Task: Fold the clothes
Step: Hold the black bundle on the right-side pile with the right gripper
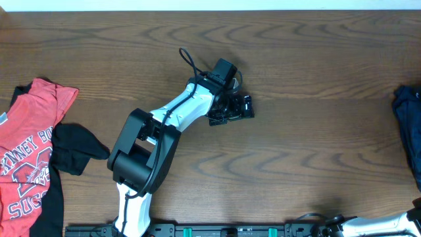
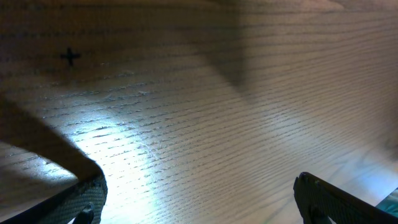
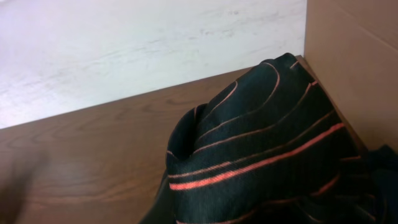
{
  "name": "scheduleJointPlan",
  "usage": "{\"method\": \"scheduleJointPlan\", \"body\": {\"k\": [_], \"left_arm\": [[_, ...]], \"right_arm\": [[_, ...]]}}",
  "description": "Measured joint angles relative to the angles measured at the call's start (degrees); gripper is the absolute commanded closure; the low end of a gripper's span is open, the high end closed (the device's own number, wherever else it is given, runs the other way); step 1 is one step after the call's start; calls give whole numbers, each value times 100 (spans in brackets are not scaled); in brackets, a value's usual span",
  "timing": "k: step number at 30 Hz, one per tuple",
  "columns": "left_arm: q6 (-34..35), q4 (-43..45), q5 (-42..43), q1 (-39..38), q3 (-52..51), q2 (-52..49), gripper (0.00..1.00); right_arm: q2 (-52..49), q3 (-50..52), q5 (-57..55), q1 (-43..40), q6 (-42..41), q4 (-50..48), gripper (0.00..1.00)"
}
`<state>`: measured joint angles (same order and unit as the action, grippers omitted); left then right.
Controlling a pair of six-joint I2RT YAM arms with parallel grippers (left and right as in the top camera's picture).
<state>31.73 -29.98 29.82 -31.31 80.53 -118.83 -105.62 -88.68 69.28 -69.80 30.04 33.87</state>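
Clothes, none yet folded: red T-shirt crumpled over black garment at far left; left gripper mid-frame, released over bare wooden table; dark blue pieces heaped at right edge; right gripper clenched, fingers hidden, seemingly grasping bunched black orange-lined jersey.

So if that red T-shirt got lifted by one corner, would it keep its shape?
Probably not. The red T-shirt lies rumpled with wavy edges on the table, so it would likely hang limp. Pushed, it would probably bunch up rather than slide whole, perhaps dragging the black garment touching it.
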Motion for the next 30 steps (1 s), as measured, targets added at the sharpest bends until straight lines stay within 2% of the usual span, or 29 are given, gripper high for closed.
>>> {"method": "scheduleJointPlan", "body": {"k": [3,4,6,17,24,30], "left_arm": [[0,0,0,0,0,0,2],[0,0,0,0,0,0,2],[0,0,0,0,0,0,2],[0,-48,2,0,0,0,2],[0,-105,2,0,4,0,2],[2,-92,2,0,4,0,2]], "right_arm": [[0,0,2,2,17,2,99],[0,0,2,2,17,7,91],[0,0,13,2,24,44,1],[0,0,203,-24,59,107,1],[0,-2,822,-164,52,33,1],[0,-4,866,-20,-216,15,1]]}}
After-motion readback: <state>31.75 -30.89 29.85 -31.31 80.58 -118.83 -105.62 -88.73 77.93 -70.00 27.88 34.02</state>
